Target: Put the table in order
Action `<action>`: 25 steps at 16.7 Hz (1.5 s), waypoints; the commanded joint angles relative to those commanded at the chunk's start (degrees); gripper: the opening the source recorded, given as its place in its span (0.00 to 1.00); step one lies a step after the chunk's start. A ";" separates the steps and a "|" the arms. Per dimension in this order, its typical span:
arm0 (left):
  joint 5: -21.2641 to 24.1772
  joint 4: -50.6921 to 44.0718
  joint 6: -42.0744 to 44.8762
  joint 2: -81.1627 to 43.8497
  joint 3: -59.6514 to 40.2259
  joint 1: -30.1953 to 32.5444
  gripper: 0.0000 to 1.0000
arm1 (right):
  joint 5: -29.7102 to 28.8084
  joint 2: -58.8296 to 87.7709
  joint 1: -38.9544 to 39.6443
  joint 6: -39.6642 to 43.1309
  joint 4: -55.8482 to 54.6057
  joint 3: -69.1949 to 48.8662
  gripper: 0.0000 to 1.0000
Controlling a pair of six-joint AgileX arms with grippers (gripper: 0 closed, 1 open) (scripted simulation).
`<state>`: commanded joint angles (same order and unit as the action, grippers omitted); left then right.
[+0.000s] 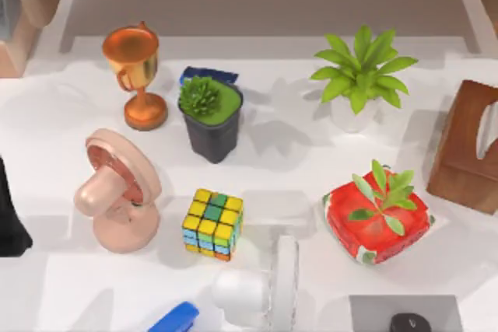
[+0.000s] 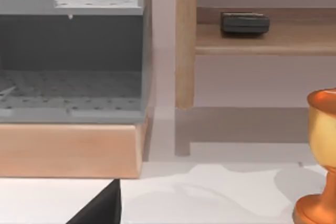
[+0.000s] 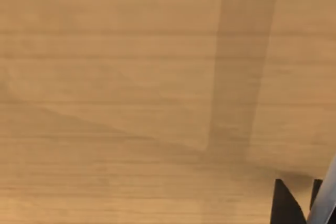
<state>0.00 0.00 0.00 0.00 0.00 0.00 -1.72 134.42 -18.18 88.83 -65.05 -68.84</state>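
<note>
- The left gripper sat at the left edge of the table; I could not tell whether its fingers were spread or pressed together.
- The white table stretched away to its right, carrying a pink fan nearest it, then a colour cube.
- Farther off stood a copper trophy and a dark potted plant.
- The right wrist view faced a light wooden surface; a dark fingertip showed against it, state impossible to tell.

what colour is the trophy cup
Shiny copper-orange; the trophy cup shows best in the top view.
</note>
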 joint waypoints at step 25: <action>0.00 0.00 0.00 0.00 0.00 0.00 1.00 | 0.62 -11.80 1.86 -9.00 7.02 8.55 1.00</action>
<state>0.00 0.00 0.00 0.00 0.00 0.00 -1.10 122.62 -16.32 79.83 -58.02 -60.29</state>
